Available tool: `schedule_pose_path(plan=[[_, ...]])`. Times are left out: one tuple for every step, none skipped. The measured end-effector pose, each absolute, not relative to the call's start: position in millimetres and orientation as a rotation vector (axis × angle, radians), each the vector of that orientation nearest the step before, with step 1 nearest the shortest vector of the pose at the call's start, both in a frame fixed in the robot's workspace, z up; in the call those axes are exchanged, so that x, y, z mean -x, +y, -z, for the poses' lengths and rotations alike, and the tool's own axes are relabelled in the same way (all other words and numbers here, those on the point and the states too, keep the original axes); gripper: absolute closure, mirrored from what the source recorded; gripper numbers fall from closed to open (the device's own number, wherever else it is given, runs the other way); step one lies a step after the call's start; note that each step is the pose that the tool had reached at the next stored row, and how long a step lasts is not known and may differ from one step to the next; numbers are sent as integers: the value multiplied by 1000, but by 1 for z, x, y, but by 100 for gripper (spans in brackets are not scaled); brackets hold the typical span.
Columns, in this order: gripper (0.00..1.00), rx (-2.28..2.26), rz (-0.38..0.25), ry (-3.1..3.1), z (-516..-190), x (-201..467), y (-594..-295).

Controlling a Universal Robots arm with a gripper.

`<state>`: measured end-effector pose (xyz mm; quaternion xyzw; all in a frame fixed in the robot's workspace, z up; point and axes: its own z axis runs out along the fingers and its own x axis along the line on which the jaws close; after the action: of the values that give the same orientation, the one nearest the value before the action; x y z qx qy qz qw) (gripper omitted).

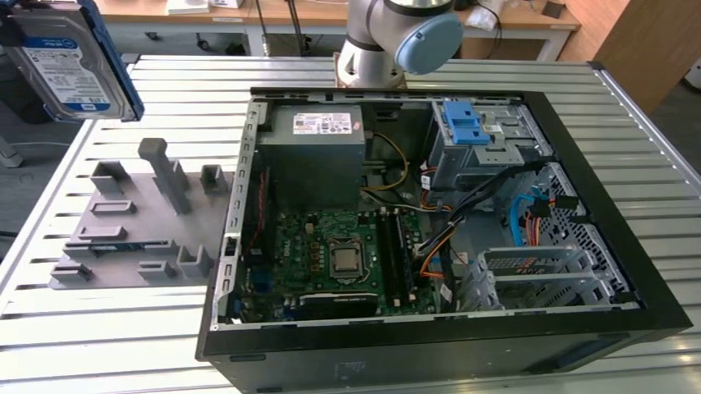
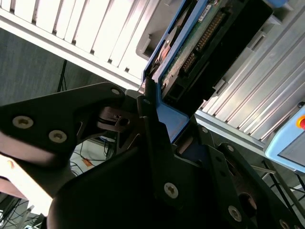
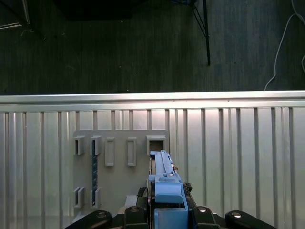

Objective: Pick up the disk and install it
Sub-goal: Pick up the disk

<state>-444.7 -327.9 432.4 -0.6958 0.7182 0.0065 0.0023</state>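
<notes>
The disk, a silver drive with a white-and-blue label and a blue bracket, hangs high over the table's far corner at the exterior view's left. A dark part of my gripper shows beside it at the frame's edge. In the first wrist view the disk stands edge-on between my gripper's black fingers, above the grey holder plate. The second wrist view shows the disk's connector side and blue bracket clamped in the gripper. The gripper is shut on the disk.
An open computer case lies on the slatted metal table. Inside are a grey power supply box, a drive cage with blue latches, a motherboard and loose cables. The grey holder plate has upright posts. The arm's base stands behind the case.
</notes>
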Motion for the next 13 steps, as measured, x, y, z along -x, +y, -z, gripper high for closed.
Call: schedule_pose_path(plan=[[64, 2183, -20, 2253, -433, 445, -328], [64, 2183, -20, 2253, -433, 445, -328], [64, 2183, -20, 2253, -433, 445, -328], [64, 2183, -20, 2253, -433, 445, -328], [64, 2183, -20, 2253, -434, 445, -328], [64, 2183, -20, 2253, -434, 445, -328], [64, 2183, -20, 2253, -434, 445, -328], [64, 2183, -20, 2253, -434, 445, -328], [64, 2183, -20, 2253, -434, 445, -328], [64, 2183, -20, 2253, -435, 445, -328], [64, 2183, -20, 2253, -435, 445, -328], [64, 2183, -20, 2253, -435, 445, -328], [64, 2183, -20, 2253, -436, 445, -328]])
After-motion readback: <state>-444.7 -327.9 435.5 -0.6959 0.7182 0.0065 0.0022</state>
